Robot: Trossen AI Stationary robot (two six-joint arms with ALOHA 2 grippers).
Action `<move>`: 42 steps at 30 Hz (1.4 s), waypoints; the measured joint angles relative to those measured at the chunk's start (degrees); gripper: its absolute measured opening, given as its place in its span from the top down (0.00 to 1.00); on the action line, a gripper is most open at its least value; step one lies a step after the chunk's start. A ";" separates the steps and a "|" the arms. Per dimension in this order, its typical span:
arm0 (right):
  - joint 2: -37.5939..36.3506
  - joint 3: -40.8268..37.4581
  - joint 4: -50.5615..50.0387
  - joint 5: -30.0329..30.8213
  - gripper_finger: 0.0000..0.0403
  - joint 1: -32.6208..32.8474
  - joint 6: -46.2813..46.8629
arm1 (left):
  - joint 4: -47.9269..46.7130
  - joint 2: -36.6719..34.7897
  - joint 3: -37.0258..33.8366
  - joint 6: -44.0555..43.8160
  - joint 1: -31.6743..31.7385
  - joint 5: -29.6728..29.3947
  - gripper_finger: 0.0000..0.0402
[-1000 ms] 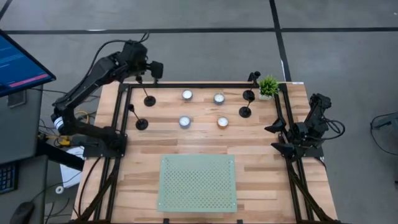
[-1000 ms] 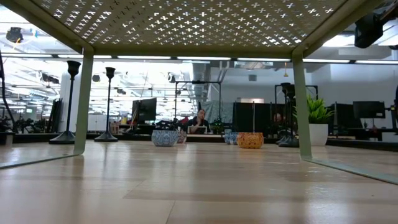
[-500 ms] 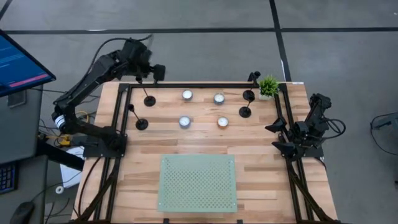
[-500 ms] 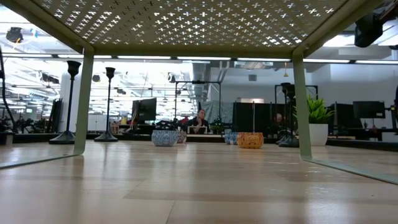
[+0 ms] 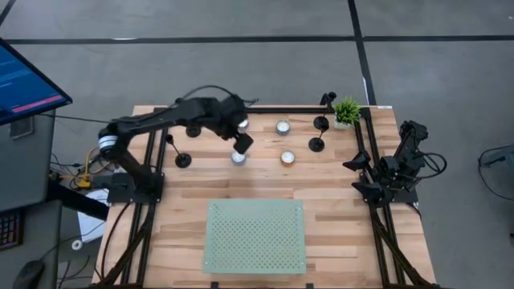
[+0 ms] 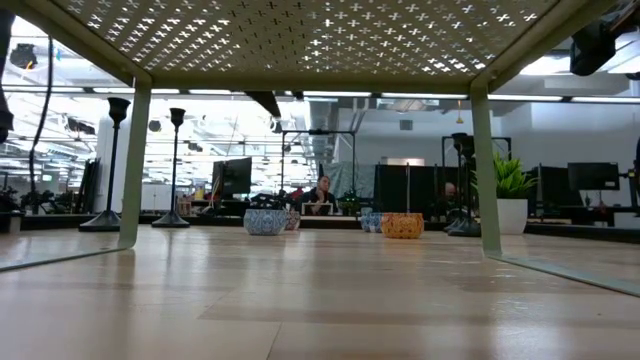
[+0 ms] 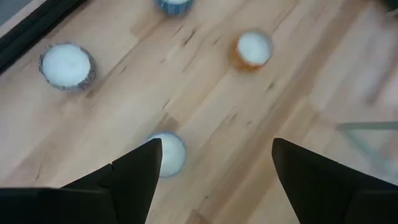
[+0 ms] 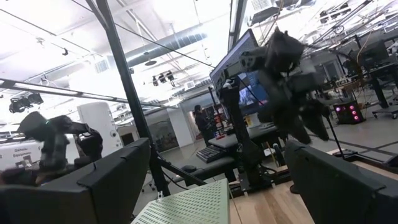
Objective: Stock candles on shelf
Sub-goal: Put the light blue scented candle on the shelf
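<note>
Reaching for the first candle at the far worktop, I hold the left pincer apart above it. Next: lower, clamp, carry to the near shelf. Right pincer parked, apart.

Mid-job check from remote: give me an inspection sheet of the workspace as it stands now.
Surface: light wooden table, black frame rails along its edges.
Job's things: four candles sit at the far end; the shelf holds none.
Clutter: black candlesticks and a small potted plant at the far edge.
Grippers: left gripper open, over the near-left candle; right gripper open, parked at the right edge.
Cables: looped along the left arm.
Surroundings: monitor at left; person seated far behind.
</note>
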 joint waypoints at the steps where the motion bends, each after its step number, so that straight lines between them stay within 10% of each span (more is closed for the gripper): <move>1: 0.00 0.01 0.00 0.00 0.10 -0.01 0.00 | -0.04 1.02 0.00 0.00 -0.57 -1.34 0.24; 42: 0.00 0.00 -0.22 0.00 0.10 0.01 3.04 | -2.65 18.30 0.00 3.52 -0.33 -4.38 0.21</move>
